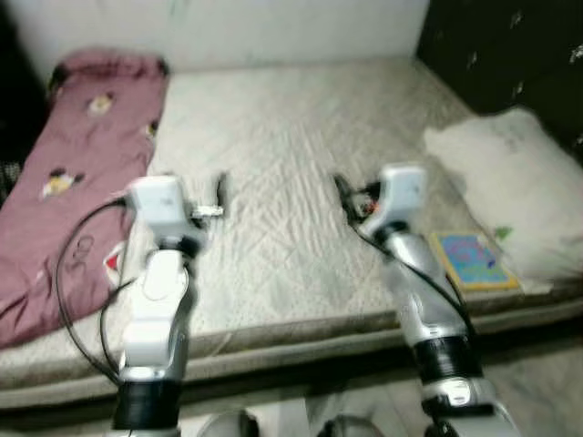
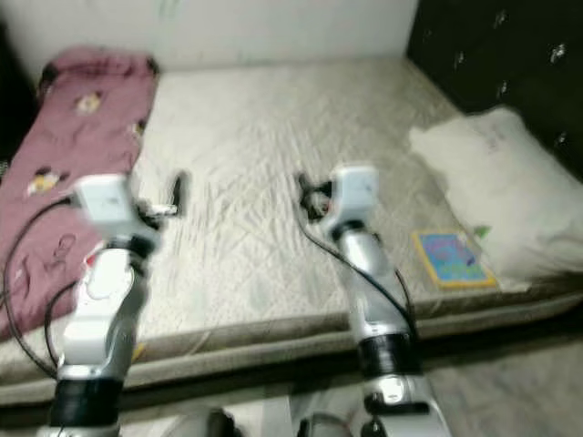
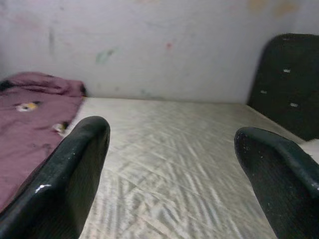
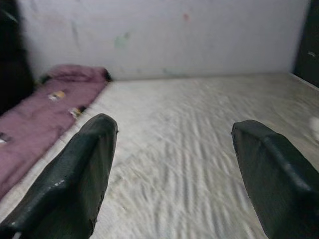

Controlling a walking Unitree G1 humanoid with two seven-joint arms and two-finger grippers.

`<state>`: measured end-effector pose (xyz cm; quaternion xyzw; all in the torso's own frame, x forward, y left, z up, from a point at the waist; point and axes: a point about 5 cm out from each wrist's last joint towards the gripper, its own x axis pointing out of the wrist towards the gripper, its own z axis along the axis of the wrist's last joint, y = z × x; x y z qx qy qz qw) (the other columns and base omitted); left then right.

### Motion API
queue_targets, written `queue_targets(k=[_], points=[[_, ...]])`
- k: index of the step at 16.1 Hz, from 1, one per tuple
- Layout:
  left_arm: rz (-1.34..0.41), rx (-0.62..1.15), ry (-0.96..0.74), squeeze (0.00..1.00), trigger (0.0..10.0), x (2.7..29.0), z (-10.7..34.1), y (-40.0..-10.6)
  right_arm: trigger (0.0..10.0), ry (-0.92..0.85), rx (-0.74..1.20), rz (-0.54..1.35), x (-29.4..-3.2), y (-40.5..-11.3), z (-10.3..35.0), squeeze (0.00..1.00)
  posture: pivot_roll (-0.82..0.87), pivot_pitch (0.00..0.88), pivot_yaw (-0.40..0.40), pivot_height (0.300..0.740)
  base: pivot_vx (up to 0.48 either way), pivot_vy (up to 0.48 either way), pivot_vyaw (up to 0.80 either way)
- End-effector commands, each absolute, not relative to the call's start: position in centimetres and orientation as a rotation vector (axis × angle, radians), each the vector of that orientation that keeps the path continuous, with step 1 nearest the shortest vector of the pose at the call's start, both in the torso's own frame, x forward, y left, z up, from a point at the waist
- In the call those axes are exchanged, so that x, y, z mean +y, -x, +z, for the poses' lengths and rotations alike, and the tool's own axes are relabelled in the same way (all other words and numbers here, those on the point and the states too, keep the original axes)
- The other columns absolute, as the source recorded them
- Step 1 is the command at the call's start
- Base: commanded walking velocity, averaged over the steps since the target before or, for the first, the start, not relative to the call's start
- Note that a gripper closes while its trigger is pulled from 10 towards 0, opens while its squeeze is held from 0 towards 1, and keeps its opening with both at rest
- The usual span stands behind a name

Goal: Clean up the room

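Pink blanket (image 1: 68,173) lies folded lengthwise along the left edge of the mattress (image 1: 291,137), its far end bunched against the wall. It looks laid aside rather than spread; likely one of the things to tidy.

Left gripper (image 1: 219,196) held out level above the mattress, just inboard of the blanket. Fingers (image 3: 65,179) spread wide with nothing between them. A ready posture, judged: the arm is raised and empty, not reaching for anything yet.

Right gripper (image 1: 344,196) mirrors it over the middle of the mattress, also level and clear of the surface. Its fingers (image 4: 75,174) stand wide apart too, empty. Both arms up in front suggests the robot is surveying the bed before choosing a target.

Colourful book (image 1: 470,259) lies flat near the front right edge of the mattress, just beside the white pillow (image 1: 510,182). It sits loose and out of place, nearest the right arm, so a probable first pickup.

Pillow rests against the dark headboard (image 1: 501,45), roughly where it belongs.
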<state>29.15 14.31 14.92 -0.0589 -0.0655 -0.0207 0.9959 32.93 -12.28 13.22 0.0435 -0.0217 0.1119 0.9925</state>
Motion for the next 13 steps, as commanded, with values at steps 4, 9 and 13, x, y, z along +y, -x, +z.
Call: queue_targets(k=[4, 9, 13], points=[[-0.012, -0.137, 0.12, 0.0, 10.0, 15.0, 15.26, -29.35, 10.0, -0.099, -0.07, 0.24, -11.72, -33.14, 14.01, 0.0, -0.07, 0.0, 0.001, 0.74, 0.0, 0.48, 0.0], [-0.002, -0.17, 0.129, 0.0, 10.0, 15.09, 15.62, -29.28, 10.0, -0.091, -0.063, 0.242, -11.68, -33.15, 13.85, 0.0, -0.07, 0.0, 0.001, 0.74, 0.0, 0.288, 0.0], [-0.019, -0.167, 0.136, 0.0, 10.0, 15.0, 15.55, -29.21, 10.0, -0.085, -0.058, 0.244, -11.69, -33.21, 13.79, 0.0, -0.07, 0.0, -0.001, 0.74, 0.0, 0.0, 0.0]])
